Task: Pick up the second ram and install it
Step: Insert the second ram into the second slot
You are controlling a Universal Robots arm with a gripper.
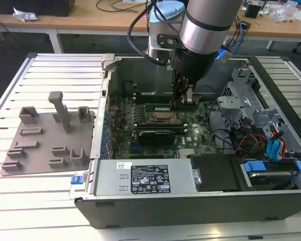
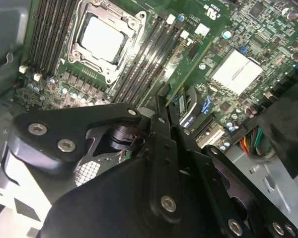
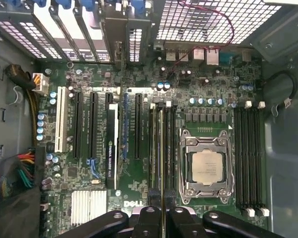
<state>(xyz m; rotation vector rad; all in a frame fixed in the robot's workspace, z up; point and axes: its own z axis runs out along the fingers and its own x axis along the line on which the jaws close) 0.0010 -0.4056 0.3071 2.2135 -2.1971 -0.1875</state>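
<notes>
My gripper (image 1: 182,102) hangs inside the open computer case, shut on the second ram (image 3: 162,148). The second ram is a thin green stick seen edge-on between the fingers (image 3: 148,218). In the first wrist view it lines up with the memory slots (image 3: 170,148) just beside the processor socket (image 3: 207,166). In the second wrist view the stick (image 2: 188,67) runs out from the gripper (image 2: 164,96) over the same slots, next to the socket (image 2: 102,39). I cannot tell whether its lower edge touches a slot.
A wider black card (image 3: 111,144) stands in a slot on the far side of the ram from the socket. A grey plastic tray (image 1: 45,140) lies outside the case at the exterior view's left. A power supply (image 1: 140,178), drive cage (image 1: 241,100) and cables (image 1: 271,145) crowd the case.
</notes>
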